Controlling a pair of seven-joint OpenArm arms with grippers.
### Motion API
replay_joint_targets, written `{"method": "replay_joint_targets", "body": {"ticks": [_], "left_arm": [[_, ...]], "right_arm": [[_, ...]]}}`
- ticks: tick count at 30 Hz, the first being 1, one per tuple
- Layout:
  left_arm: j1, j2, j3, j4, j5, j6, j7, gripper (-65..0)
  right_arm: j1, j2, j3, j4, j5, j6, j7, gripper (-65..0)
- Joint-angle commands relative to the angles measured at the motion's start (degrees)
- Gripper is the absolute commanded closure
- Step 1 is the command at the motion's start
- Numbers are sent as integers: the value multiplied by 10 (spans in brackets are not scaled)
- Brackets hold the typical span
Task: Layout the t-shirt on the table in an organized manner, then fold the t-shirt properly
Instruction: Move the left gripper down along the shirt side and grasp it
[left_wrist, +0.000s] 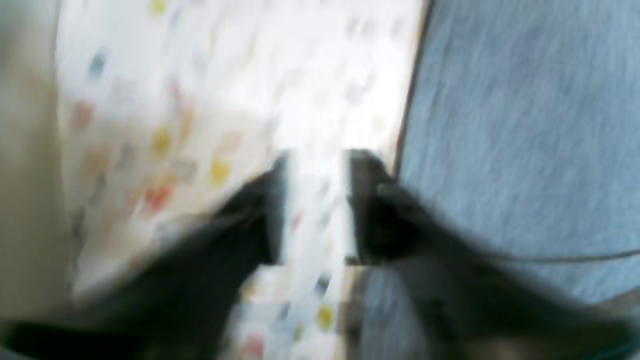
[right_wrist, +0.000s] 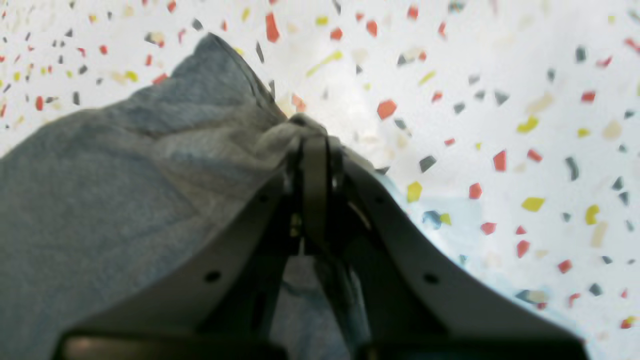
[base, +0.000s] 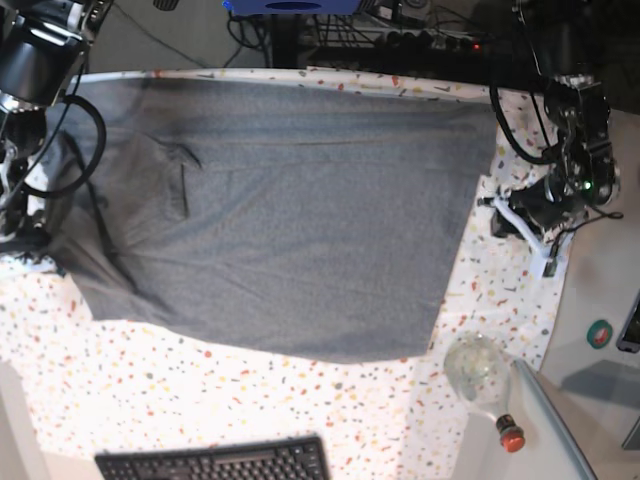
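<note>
The t-shirt (base: 280, 210) is a plain heather-grey one, spread broad and mostly flat over the far part of the table (base: 230, 400), reaching up to the far edge. Its near hem runs slanting, lower toward the middle and right of the base view. The main panel lies smooth with a few shallow creases; toward the left end the cloth is rumpled, with a folded pleat and a dark gathered strip along the left edge of the table. No print or writing can be read on the shirt in any view.

The table carries a white cloth flecked with red, orange, yellow and grey. The near half of it is bare of the shirt.

The right gripper (right_wrist: 315, 135) sits at the left edge of the table in the base view, its jaws closed tight on a bunched fold of the t-shirt; the right wrist view shows grey cloth pinched between the tips and draped away to one side over the flecked cloth.

The left gripper (left_wrist: 315, 200) is at the right edge of the table in the base view, just beside the shirt's edge. The left wrist view is blurred, but its fingers (left_wrist: 270, 210) stand apart with flecked cloth showing in the gap and nothing held; the shirt lies just to one side.

A keyboard (base: 215, 460) lies at the near edge. A clear bottle (base: 480, 375) with a red cap lies on its side near the near right corner; what it contains cannot be told.
</note>
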Motion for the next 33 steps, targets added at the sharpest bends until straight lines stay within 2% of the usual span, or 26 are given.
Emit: {"method": "replay_joint_targets", "body": {"ticks": [1,3,5,8,13,17,19,23,25,30,33], "left_arm": [[-27,-11,19,-16,-5,-1,-9,-410],[-62,-11,43,-62,-6,-1,-11,-558],[-95,-7,49,-110,-6,-1,-11,-637],[-145,6,51,-174,-6,-1,-13,-601],[-187,34,73,-205,-3,-1,-13,-518],[-190,48,127,-223,-6,-1,-14,-490],[-190,51,128,-244,-6,0,-17,-464],[-185,51,128,-265,-7,0,-61,-415],[-176,50,123,-257,-7,0,-62,-410],[-145,49,50,-165,-7,0,-61,-420],[-145,44,43,-158,-3,0,-61,-420]], "right_arm": [[9,4,-11,11,5,2,9,0],[9,4,-19,11,5,2,9,0],[8,3,-22,11,5,2,9,0],[3,2,-22,12,5,2,10,0],[2,2,-22,12,5,2,10,0],[1,2,-22,12,5,2,9,0],[0,2,-19,12,5,2,9,0],[-8,2,-19,12,5,2,11,0],[-10,2,-19,12,5,2,12,0],[-14,2,-21,12,5,2,12,0],[-14,2,-21,12,5,2,12,0]]}}
